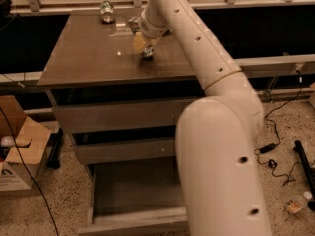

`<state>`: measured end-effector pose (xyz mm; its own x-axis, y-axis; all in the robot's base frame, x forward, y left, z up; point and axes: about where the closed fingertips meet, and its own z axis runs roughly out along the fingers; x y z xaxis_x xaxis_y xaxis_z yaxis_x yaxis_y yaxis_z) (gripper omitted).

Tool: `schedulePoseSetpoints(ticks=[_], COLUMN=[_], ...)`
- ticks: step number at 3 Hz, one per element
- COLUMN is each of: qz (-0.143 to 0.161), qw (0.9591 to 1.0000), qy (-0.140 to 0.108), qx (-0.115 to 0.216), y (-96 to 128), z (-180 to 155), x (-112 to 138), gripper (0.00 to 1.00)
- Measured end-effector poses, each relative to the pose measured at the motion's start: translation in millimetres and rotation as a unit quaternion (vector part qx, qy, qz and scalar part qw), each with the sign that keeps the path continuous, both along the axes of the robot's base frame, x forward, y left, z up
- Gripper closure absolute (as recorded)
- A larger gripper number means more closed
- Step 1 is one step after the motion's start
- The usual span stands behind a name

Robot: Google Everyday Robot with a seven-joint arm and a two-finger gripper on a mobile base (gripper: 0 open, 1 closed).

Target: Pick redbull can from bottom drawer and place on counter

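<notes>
My gripper (143,45) is over the middle of the counter (83,58), reaching down from the long white arm that crosses the right of the view. Its fingers are opening around the redbull can (147,53), a small silver and dark can whose bottom is at or just above the counter's glossy surface. The bottom drawer (106,215) is pulled out below the two shut drawers, and the part of its tray that shows has nothing in it. The arm hides the drawer's right side.
A stubbier greenish-silver can (107,11) stands at the counter's back left. A metal rail and dark glass run behind the cabinet. An open cardboard box (22,154) sits on the floor at the left. Cables (275,154) lie on the floor at the right.
</notes>
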<state>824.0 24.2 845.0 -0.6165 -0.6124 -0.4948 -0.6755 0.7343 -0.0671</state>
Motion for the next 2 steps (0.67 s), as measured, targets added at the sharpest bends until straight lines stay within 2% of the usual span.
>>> schedulePoseSetpoints(ticks=[1,2], qz=[-0.012,-0.012], qw=[0.9998,0.9998], qy=[-0.010,-0.010], qx=[0.013,0.013], y=[-7.4,-7.2], z=[9.0,8.8], x=[9.4,9.5], gripper=[0.11,0.00])
